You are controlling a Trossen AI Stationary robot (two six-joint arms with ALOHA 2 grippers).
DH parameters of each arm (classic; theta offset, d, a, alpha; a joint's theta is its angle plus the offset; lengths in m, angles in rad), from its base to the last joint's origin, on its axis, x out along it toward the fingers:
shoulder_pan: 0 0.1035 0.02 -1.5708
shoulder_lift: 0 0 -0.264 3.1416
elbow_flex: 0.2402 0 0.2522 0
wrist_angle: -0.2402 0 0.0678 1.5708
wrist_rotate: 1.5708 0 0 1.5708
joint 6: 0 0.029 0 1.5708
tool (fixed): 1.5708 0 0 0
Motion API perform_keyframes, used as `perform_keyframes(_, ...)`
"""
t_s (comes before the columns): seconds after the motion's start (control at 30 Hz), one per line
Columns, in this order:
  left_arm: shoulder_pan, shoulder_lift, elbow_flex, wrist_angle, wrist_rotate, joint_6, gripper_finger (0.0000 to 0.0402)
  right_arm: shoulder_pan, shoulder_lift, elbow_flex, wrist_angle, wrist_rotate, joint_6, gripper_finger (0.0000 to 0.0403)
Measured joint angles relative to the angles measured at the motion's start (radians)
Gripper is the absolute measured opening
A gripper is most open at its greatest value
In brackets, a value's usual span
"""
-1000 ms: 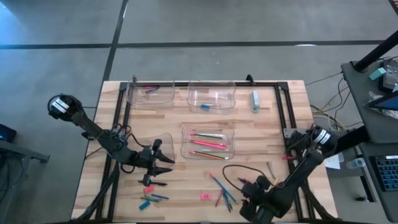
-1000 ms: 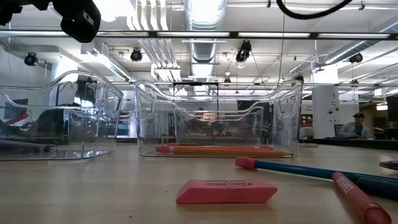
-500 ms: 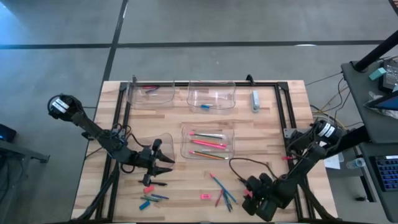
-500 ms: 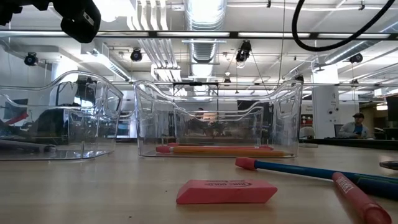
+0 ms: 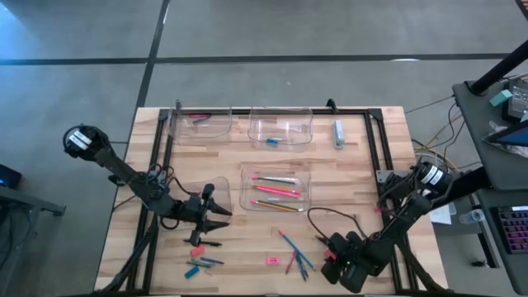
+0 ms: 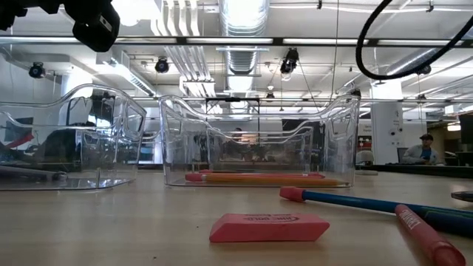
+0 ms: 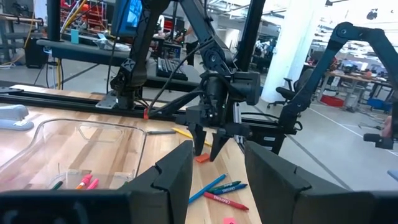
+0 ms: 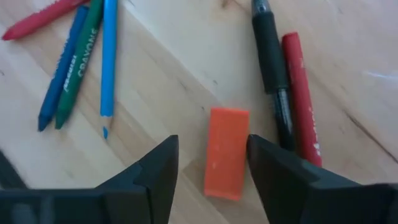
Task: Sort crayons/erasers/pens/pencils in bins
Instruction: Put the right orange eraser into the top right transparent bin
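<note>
Right wrist view looks down past the right gripper, whose two fingers stand apart, one on each side of an orange eraser that lies flat on the wooden table; a gap shows on both sides, so nothing is grasped. Just beside the eraser lie a black pen and a red crayon, touching each other. Farther out, a blue crayon, a green crayon and a thin blue pencil lie fanned together.

Seen from above, with the table as a clock face, this gripper sits at about 5 o'clock. A pink eraser lies at 6 o'clock. The left gripper hovers at about 8 o'clock, fingers parted and empty, beside a clear bin. At the centre, another bin holds pencils. Two more bins stand at 11 and 12 o'clock.
</note>
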Motion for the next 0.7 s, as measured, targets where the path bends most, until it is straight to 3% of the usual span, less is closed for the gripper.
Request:
perform_keyframes(0.3, 0.0, 0.0, 0.0, 0.003, 0.0, 0.0, 0.0132, 0.0, 0.055, 0.003, -0.005, -0.016, 0.014, 0.0128)
perform_keyframes(0.53, 0.0, 0.0, 0.0, 0.002, 0.001, 0.0, 0.0132, 0.0, 0.051, 0.002, -0.003, -0.026, 0.007, 0.0067)
perform_keyframes(0.7, 0.0, 0.0, 0.0, 0.002, 0.001, 0.0, 0.0132, 0.0, 0.036, 0.022, -0.028, -0.028, -0.014, 0.0046)
